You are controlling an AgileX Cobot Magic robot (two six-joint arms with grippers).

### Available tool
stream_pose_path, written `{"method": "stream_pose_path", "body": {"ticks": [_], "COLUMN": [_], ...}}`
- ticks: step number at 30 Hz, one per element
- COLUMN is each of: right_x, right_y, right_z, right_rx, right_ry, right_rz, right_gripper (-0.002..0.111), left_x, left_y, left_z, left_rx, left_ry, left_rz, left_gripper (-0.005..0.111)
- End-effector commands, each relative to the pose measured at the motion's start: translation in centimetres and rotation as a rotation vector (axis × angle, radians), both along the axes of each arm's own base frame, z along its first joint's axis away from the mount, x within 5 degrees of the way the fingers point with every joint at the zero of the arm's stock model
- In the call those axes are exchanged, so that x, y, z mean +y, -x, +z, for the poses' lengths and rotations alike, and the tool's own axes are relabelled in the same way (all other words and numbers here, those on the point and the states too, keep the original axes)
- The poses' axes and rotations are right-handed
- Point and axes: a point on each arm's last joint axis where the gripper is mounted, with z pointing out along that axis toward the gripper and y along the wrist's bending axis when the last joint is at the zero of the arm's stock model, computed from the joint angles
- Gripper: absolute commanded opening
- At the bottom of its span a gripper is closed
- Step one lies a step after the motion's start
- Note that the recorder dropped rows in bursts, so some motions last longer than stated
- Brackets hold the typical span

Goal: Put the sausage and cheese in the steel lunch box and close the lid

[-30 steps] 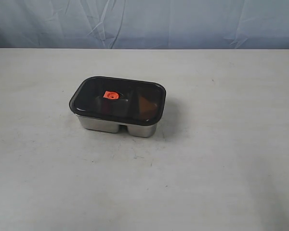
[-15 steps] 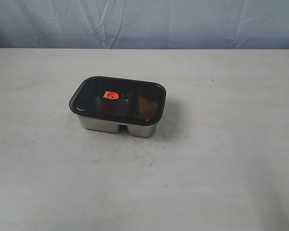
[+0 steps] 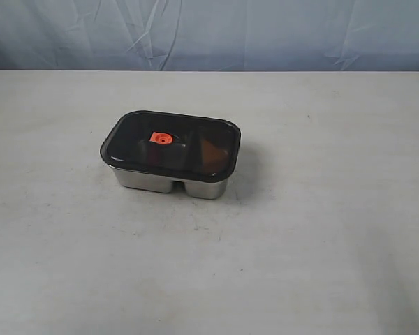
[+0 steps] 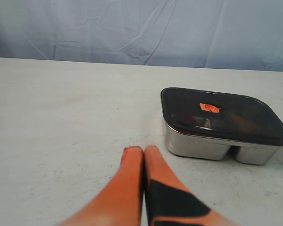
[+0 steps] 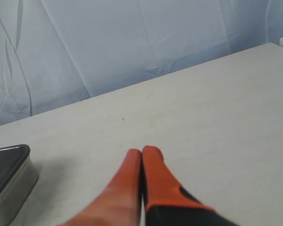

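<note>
The steel lunch box (image 3: 169,183) stands on the table with the dark lid (image 3: 174,143) sitting flat on it, orange valve (image 3: 160,138) on top. A faint orange-brown shape under the lid's right part may be the cheese (image 3: 211,152); the sausage is hidden. In the left wrist view the lunch box (image 4: 198,146) and lid (image 4: 226,115) lie just beyond my left gripper (image 4: 142,149), which is shut with nothing in it. My right gripper (image 5: 141,151) is shut and empty too, with a corner of the lunch box (image 5: 12,181) off to one side. Neither gripper shows in the exterior view.
The pale table (image 3: 321,230) stretches around the box. A wrinkled blue-grey cloth backdrop (image 3: 209,35) runs along the far edge.
</note>
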Motion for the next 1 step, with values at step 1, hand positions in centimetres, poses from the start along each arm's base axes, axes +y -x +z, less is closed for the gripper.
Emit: {"method": "stream_pose_path", "body": {"ticks": [1], "right_x": [-0.04], "right_y": [0.03], "right_z": [-0.03], "right_rx": [-0.005], "right_ry": [0.004], "right_rz": [-0.006], "right_gripper": [0.000], "left_x": [0.04], "left_y": [0.01], "left_z": [-0.01], "left_rx": [-0.008], "left_ry": [-0.001], "left_rz": [0.005], "left_gripper": [0.000]}}
